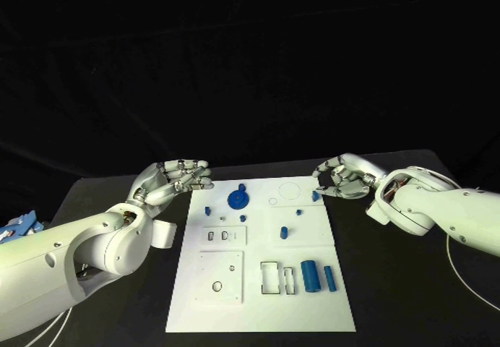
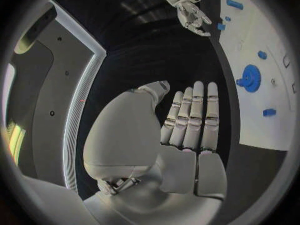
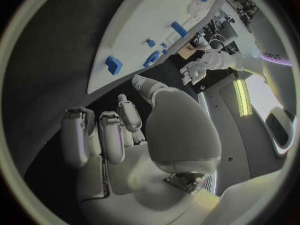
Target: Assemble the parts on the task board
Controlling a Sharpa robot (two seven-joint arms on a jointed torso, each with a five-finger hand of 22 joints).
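Note:
The white task board (image 1: pixel 261 296) lies in the middle of the black table. On it I see a blue gear (image 1: pixel 238 199), several small blue pieces such as a peg (image 1: pixel 283 233), and two blue cylinders (image 1: pixel 311 276) at the near right. My left hand (image 1: pixel 177 179) hovers at the board's far left corner, its fingers (image 2: pixel 194 115) side by side and holding nothing. My right hand (image 1: pixel 344 177) hovers over the far right corner with curled fingers, just above a small blue piece (image 1: pixel 315 195). In the right wrist view that piece (image 3: pixel 114 65) stands apart from the fingers (image 3: pixel 106 135).
Recessed outlines (image 1: pixel 276 277) and square plates (image 1: pixel 221 276) mark the board's near half. Bare black table (image 1: pixel 417 303) runs along both sides of the board. A blue object (image 1: pixel 16 225) lies at the table's far left edge.

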